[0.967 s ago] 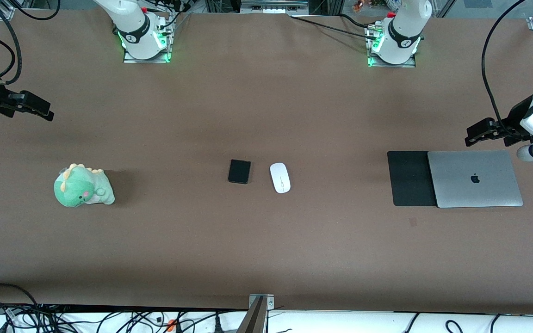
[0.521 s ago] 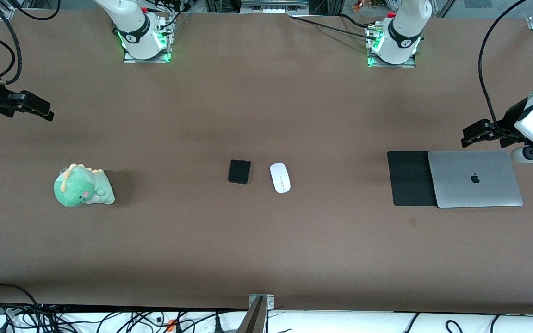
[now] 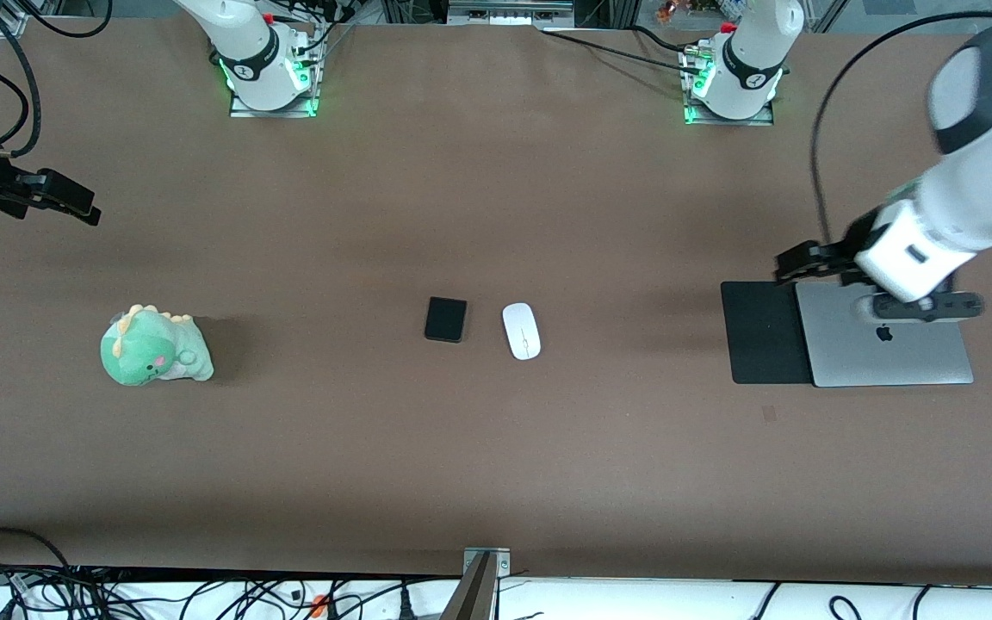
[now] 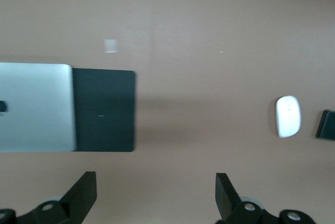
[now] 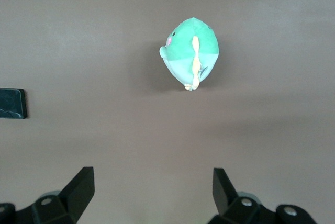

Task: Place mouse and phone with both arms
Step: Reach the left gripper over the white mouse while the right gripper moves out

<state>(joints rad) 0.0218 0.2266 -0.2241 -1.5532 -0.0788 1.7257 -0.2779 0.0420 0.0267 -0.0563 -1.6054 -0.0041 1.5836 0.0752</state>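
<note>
The small white glossy oval mouse [image 3: 521,331] lies mid-table, with the small black flat phone [image 3: 446,319] just beside it at its 9 o'clock, both untouched. Because they lie so near together, two arms reaching at once could bump or push the wrong item. The left gripper [image 3: 793,261], fingers open, hangs over the large black pad [image 3: 763,331] beside the grey laptop [image 3: 888,344]; the right gripper [image 3: 74,206] waits open at the right arm's end of the table, at 11 o'clock of the green plush dinosaur [image 3: 154,346].

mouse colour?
Glossy white mouse with a thin centre line; front view shows it best.

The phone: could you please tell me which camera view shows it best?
The front view: the phone lies whole and unobstructed beside the mouse. The left wrist view catches only a sliver of it at the frame's edge, past the mouse; the right wrist view shows it cut off at its frame's edge.
</note>
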